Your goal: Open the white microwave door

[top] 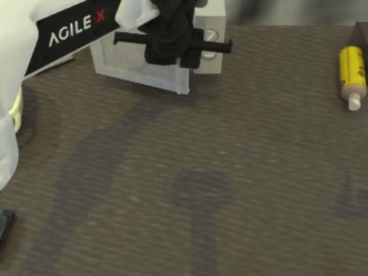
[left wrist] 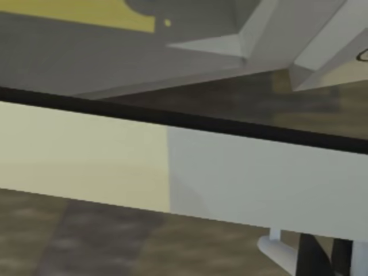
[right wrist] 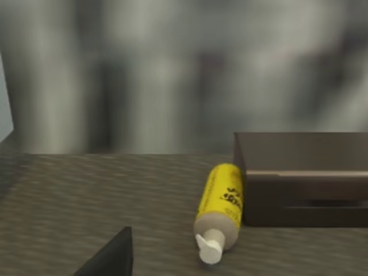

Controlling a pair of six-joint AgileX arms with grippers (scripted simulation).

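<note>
One white microwave (top: 214, 34) with one microwave door (top: 141, 63) and two silver knobs (top: 210, 35). One yellow tube (top: 352, 72). One dark box (right wrist: 302, 178).

1. Upper left of top view: white microwave (top: 214, 34) at the table's far edge, the microwave door (top: 141, 63) swung out toward the table middle; its free edge juts at upper centre.
2. Left arm (top: 69, 29) crosses the upper-left corner; the left gripper (top: 190, 49) sits over the door and knob panel, blocking approach from above.
3. Upper right: yellow bottle (top: 352, 72) lying on its side, touching a dark brown box (right wrist: 305, 178) at the frame edge.
4. Table (top: 190, 190) centre, lower half, lower right: bare surface, shadows only. Open passage.
</note>
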